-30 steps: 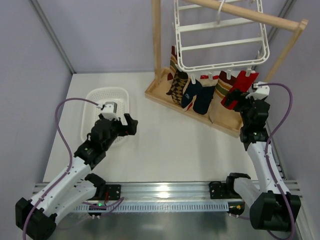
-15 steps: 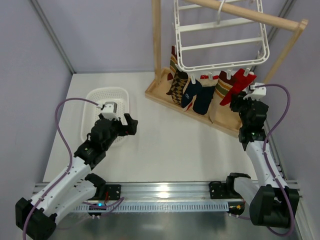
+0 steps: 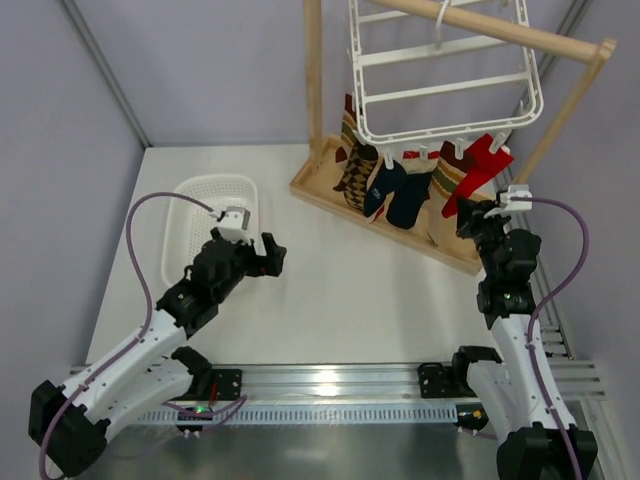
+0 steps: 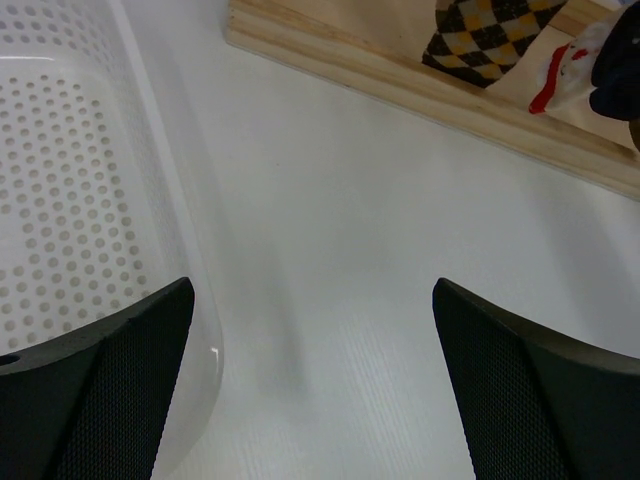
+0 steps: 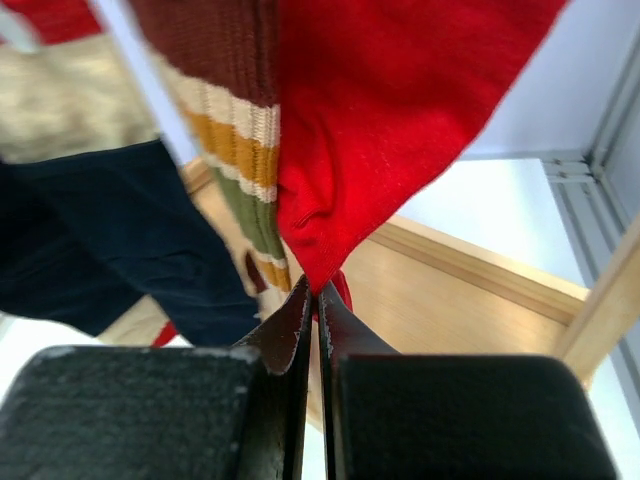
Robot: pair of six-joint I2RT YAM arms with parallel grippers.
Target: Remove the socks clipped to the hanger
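The white hanger [image 3: 440, 89] hangs from the wooden rail, with socks clipped along its near rim. They are an argyle sock [image 3: 353, 172], navy socks [image 3: 400, 197], a striped sock [image 3: 451, 176] and a red sock [image 3: 482, 163]. My right gripper [image 3: 470, 214] is shut on the lower tip of the red sock [image 5: 400, 120], which hangs from its clip; the fingertips [image 5: 300, 320] pinch the fabric. The striped sock [image 5: 235, 130] and a navy sock [image 5: 110, 230] hang just left of it. My left gripper [image 3: 271, 254] stands open and holds nothing, well above the table beside the basket.
A white perforated basket [image 3: 197, 188] sits at the left, its wall [image 4: 60, 200] close to my left fingers. The wooden stand's base [image 3: 318, 186] runs across the back right, its upright and rail [image 3: 500, 30] above. The argyle sock [image 4: 490, 35] shows in the left wrist view.
My right gripper has shut on the red sock's tip. My left arm has shifted a little to the right.
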